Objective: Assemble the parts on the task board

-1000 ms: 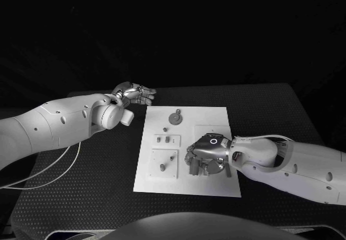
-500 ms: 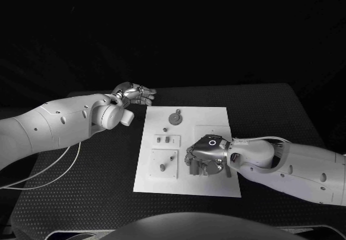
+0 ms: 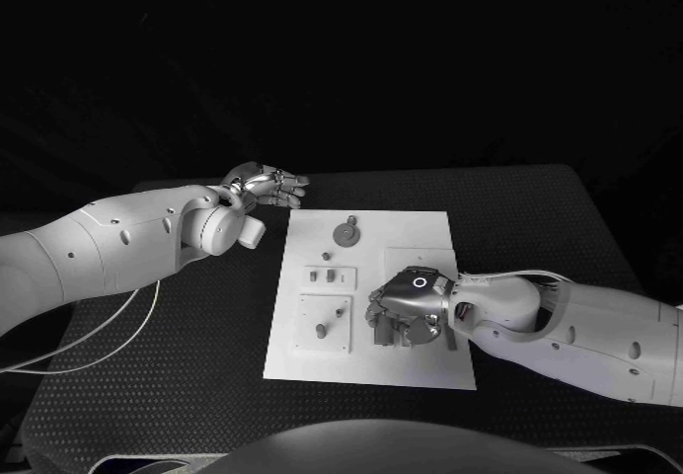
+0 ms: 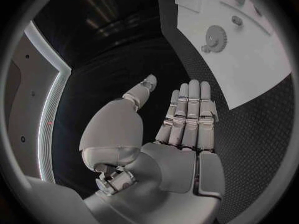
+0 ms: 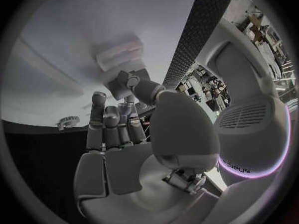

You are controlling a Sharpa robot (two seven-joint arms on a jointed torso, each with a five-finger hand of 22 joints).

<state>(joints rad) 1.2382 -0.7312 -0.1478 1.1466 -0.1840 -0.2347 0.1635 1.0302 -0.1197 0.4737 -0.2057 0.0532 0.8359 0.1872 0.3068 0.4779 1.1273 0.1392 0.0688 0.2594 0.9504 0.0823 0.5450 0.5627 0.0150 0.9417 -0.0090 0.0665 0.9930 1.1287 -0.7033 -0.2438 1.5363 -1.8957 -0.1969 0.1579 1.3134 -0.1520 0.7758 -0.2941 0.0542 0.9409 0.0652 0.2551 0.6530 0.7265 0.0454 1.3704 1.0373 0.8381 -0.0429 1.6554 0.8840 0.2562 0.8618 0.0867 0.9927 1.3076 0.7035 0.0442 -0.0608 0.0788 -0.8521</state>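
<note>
Right hand [image 3: 409, 301] is sitting low over the near-right part of the task board [image 3: 427, 227], fingers [image 3: 384, 331] curling down toward the plate. In the right wrist view the hand [image 5: 124, 149] is showing its thumb tip touching a small blocky part [image 5: 118, 82], with the other fingers lined up together just beside it. Can't tell whether the part is actually being pinched or only touched, so grip state is unclear.

Left hand [image 3: 265, 186] is hovering off the board, past its far-left corner, above the black table [image 3: 186, 346]. In the left wrist view its fingers [image 4: 187, 114] are lying straight and side by side, thumb standing apart, nothing in the palm.

On the board: a gear-shaped part [image 3: 346, 233] is lying near the far edge, well apart from both hands; it's also showing in the left wrist view [image 4: 216, 35]. Small parts [image 3: 329, 276] are standing on the left half of the board, and a peg-like piece [image 3: 323, 330] is lying nearer, just left of the right hand's fingers and not touching them.
</note>
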